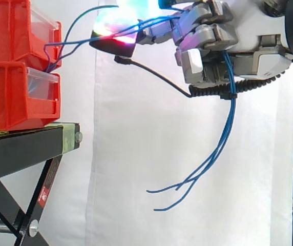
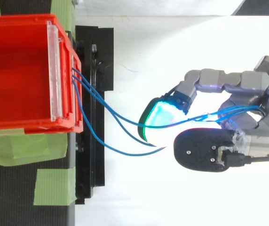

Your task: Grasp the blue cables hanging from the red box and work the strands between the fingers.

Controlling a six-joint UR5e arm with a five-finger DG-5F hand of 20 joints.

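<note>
Thin blue cables [image 1: 228, 133] run from the front of the stacked red bins [image 1: 13, 66] across the gap to my hand [image 1: 208, 46]. In the side view the strands pass between my curled fingers, then hang below the hand with their loose ends low at the middle. From above, the blue cables [image 2: 111, 122] leave the red bin [image 2: 17, 70] at its right edge and sag toward my hand [image 2: 247, 117], which is shut on them. The strands pass over a glowing fingertip pad [image 2: 160, 117]. My hand is to the right of the bins, apart from them.
The bins stand on a black stand [image 1: 23, 148] with green tape [image 2: 50, 188] on its top. A white curtain hangs behind. Open air lies between the bins and my hand.
</note>
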